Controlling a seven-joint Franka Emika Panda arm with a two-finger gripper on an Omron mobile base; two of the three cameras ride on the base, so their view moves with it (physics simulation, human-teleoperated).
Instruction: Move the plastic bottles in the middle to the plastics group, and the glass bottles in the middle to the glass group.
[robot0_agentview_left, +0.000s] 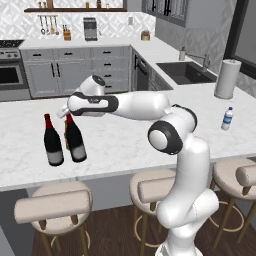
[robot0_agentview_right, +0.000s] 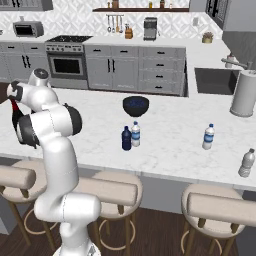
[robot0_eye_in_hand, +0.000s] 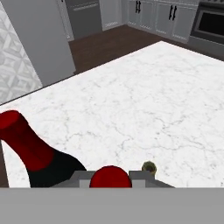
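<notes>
On the marble island's left end, two tall wine bottles stand upright side by side. The gripper (robot0_agentview_left: 68, 113) sits over the right-hand wine bottle (robot0_agentview_left: 76, 139), closed tight on its red foil neck; the hand view shows that red cap (robot0_eye_in_hand: 110, 177) pinched between the fingertips. The left-hand wine bottle (robot0_agentview_left: 52, 141) stands just beside it, with an amber bottle (robot0_eye_in_hand: 148, 166) tucked close behind. Bare marble runs rightward to the dark-blue bottle (robot0_agentview_right: 126, 138), the pale bottle (robot0_agentview_right: 135, 134) and the bowl (robot0_agentview_right: 135, 105). The counter's front edge lies near.
</notes>
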